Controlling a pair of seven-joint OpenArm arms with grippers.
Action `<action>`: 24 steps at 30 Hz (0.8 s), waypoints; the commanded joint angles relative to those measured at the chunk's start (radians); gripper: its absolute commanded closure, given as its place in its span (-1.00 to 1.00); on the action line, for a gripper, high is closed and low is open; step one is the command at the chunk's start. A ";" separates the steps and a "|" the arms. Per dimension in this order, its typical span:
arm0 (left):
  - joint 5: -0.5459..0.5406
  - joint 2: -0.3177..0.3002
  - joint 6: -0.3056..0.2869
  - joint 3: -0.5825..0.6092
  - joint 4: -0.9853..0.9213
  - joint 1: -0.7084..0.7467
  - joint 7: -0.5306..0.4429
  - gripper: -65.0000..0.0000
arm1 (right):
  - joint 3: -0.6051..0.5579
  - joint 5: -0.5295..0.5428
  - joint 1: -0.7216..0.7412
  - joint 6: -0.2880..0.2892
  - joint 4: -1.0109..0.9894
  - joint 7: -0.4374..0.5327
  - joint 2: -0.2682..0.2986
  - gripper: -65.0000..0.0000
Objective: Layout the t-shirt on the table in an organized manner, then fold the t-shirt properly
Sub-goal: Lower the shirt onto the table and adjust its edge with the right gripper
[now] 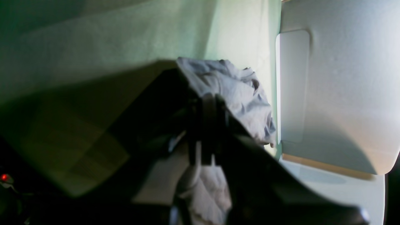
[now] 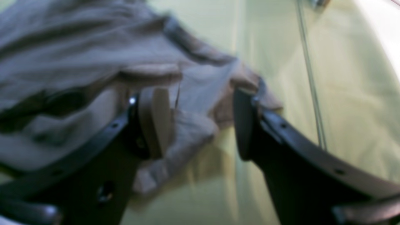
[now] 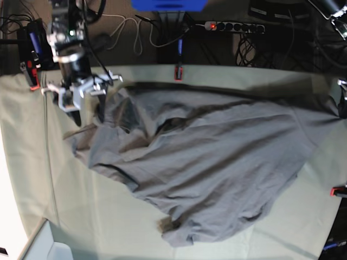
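Observation:
The dark grey t-shirt (image 3: 217, 157) lies crumpled across the table (image 3: 32, 162), stretched toward the right edge. My right gripper (image 3: 88, 114) hangs over the shirt's upper-left corner. In the right wrist view, the right gripper (image 2: 203, 122) is open, its fingers (image 2: 243, 125) wide apart, with a blurred fold of the t-shirt (image 2: 78, 56) loose between them above the table (image 2: 343, 93). In the left wrist view, my left gripper (image 1: 207, 100) is shut on a bunch of the t-shirt (image 1: 237, 93) over the table (image 1: 125, 47). That arm shows in the base view only as a sliver at the right edge.
Red clamps (image 3: 177, 73) (image 3: 339, 190) grip the table cloth at the far and right edges. A power strip (image 3: 233, 26) and cables lie behind the table. A white box (image 3: 49, 246) sits at the near-left corner. A white panel (image 1: 337, 87) lies beyond the table edge.

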 commanded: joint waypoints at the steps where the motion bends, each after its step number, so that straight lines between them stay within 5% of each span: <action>1: -0.050 -0.019 0.007 -0.006 0.015 0.000 -0.003 0.99 | -0.010 0.005 0.050 -0.003 0.016 -0.008 0.015 -0.11; 8: -0.045 -0.022 0.007 -0.006 0.014 -0.004 -0.003 0.99 | -0.162 0.005 0.438 -0.001 -0.220 -0.332 0.030 -0.20; 11: -0.045 -0.024 0.007 -0.006 0.014 -0.006 -0.003 0.99 | -0.196 0.005 0.536 0.013 -0.348 -0.351 0.030 -0.21; 15: -0.045 -0.024 0.007 -0.007 0.014 -0.020 -0.005 0.99 | -0.196 0.005 0.604 0.111 -0.501 -0.348 0.022 -0.20; 24: -0.045 -0.021 0.007 -0.009 0.014 -0.018 -0.006 0.99 | -0.196 0.007 0.619 0.112 -0.659 -0.343 -0.001 -0.20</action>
